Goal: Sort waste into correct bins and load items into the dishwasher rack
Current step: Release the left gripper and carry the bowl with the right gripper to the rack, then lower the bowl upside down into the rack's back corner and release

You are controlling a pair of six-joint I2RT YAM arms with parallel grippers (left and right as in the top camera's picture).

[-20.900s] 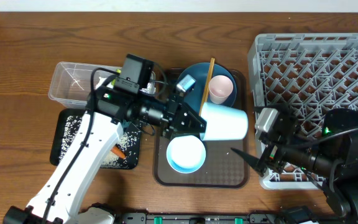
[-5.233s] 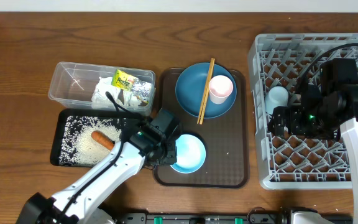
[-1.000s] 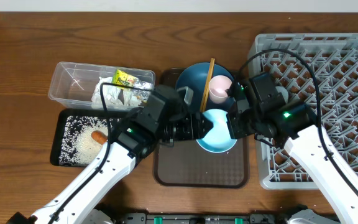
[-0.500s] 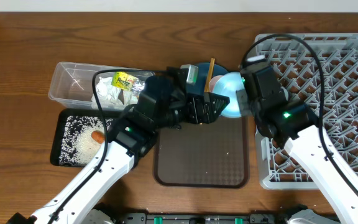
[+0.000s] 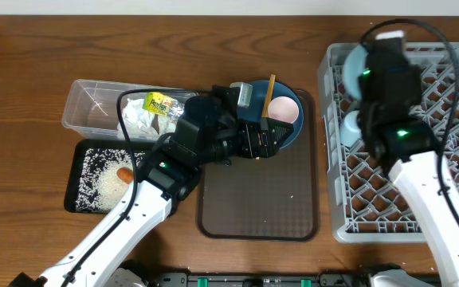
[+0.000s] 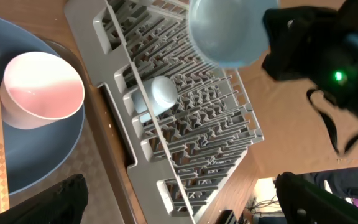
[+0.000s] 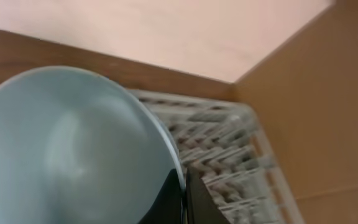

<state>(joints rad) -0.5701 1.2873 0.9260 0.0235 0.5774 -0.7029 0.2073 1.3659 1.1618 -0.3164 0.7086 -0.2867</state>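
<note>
Light-blue round bowl (image 7: 73, 149) is hanging tilted, smooth outer side showing, rim clamped by the right gripper (image 7: 182, 193) above the grey lattice plastic rack (image 5: 453, 119). The left gripper (image 5: 271, 137) is gaping wide, empty.

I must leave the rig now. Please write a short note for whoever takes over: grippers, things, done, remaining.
Left gripper: open, empty, over the brown serving tray.
Right gripper: shut on the light-blue bowl, held above the grey plastic dishwasher rack, at its far corner on the tray side.
Done: crumpled white napkin and yellow-green snack packet in the clear plastic tub; orange carrot and white rice in the black tray; light-blue cup in the rack.
Left: set the bowl down; load the pale-pink cup, wooden chopsticks and dark-blue plate, all on the brown tray.
</note>
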